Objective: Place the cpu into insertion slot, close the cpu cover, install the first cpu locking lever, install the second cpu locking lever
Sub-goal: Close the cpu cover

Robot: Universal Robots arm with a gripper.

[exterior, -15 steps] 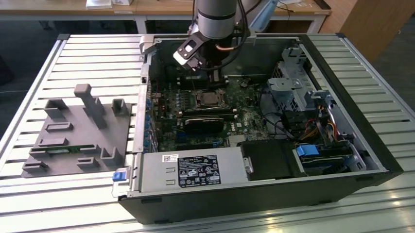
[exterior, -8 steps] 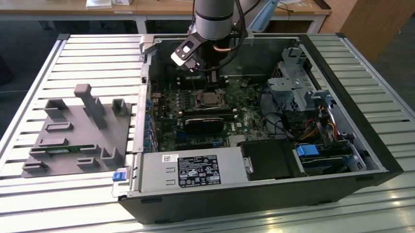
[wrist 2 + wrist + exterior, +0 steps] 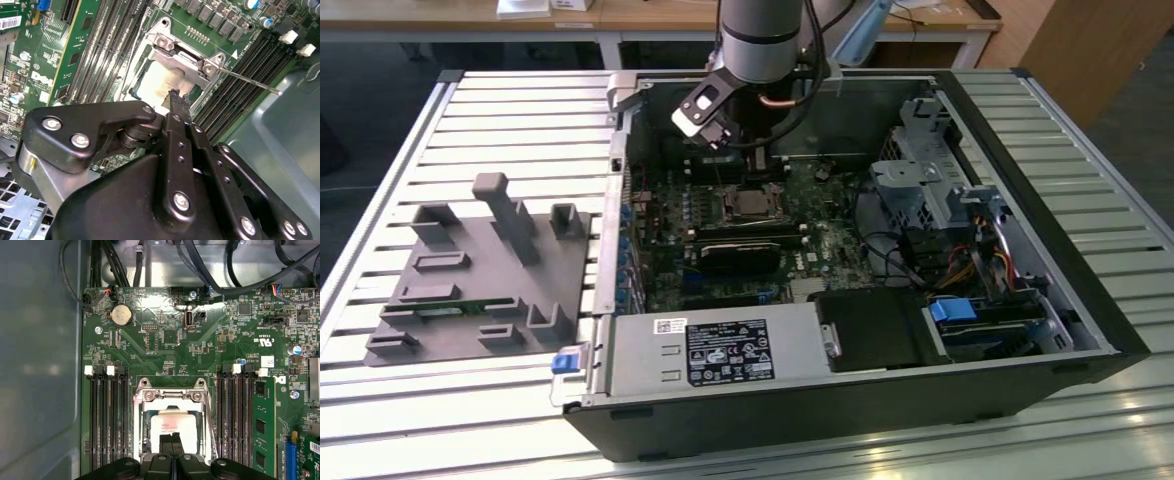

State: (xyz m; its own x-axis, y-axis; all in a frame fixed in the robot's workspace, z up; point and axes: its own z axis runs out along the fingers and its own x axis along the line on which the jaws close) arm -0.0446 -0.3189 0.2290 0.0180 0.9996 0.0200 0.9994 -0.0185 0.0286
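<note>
Looking down past the gripper in the first wrist view: 2 black fingers pressed together side by side, nothing held between them. Tips right over the cpu, at the edge of its pale face closest to the gripper — touching it or just above it, cannot tell which.

Same in the second wrist view: fingertips shut tight, hanging at the near edge of the cpu.

Lying flat in the insertion slot, pale face up. Square, so no long side to point any way; edges lined up straight with the slot's dark rim and with the long black memory slots on both sides.

Sitting down over the slot, the cpu cover — a silvery frame all around, with the cpu peeking through its square window. Sticking out from 1 corner of the cover in the second wrist view, a thin metal lever, stretched across the memory slots; latched or not, cannot tell.

Reaching down into the open computer case in the exterior view, the grey arm, with the green board under it. Off to the exterior view's left, a grey holder rack on the slatted table, just beside the case.
</note>
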